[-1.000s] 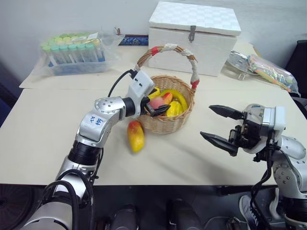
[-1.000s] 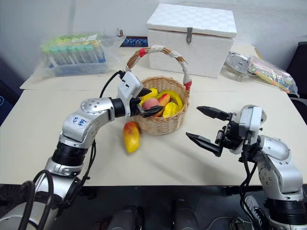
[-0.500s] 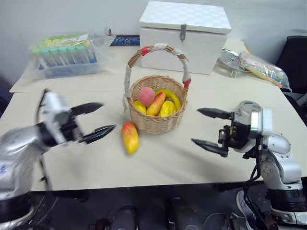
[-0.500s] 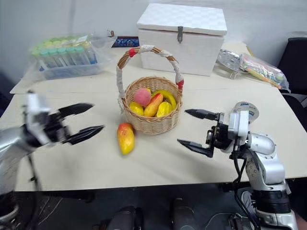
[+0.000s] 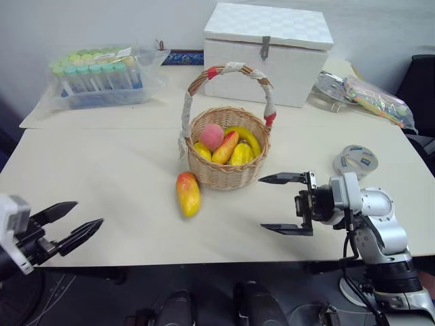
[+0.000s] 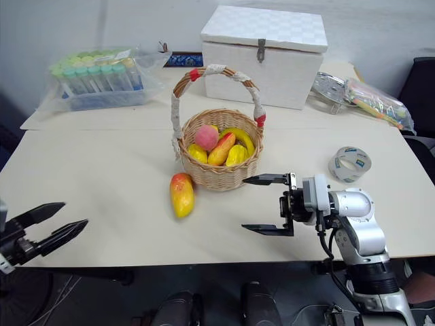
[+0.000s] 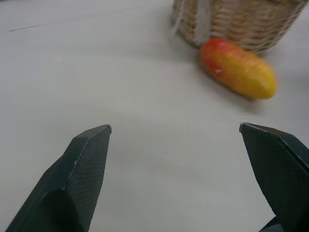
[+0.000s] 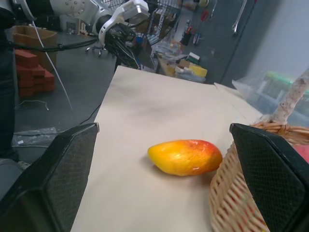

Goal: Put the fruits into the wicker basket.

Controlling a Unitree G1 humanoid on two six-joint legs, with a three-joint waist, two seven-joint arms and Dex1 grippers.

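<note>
The wicker basket [image 5: 228, 175] stands mid-table with its cloth-wrapped handle [image 5: 231, 68] upright. A pink-red peach [image 5: 211, 136] lies inside it among yellow and orange fruits. A yellow-orange mango [image 5: 188, 193] with a red end lies on the table just left of the basket, touching nothing. My left gripper [image 5: 88, 212] is open and empty near the table's front left edge, far from the mango [image 7: 238, 69]. On the basket's right, my right gripper [image 5: 261, 204] hangs open and empty, pointing left toward the mango [image 8: 185, 156].
A white box [image 5: 268, 54] stands behind the basket. A bag of test tubes [image 5: 98, 75] lies at the back left, a grey tape roll [image 5: 355, 161] and a plastic bag [image 5: 377, 98] at the right. Bare table [image 5: 115, 163] spreads left of the mango.
My left arm has pulled away from the basket to the front left edge, still open. The peach now rests in the basket. The right gripper has edged left.
</note>
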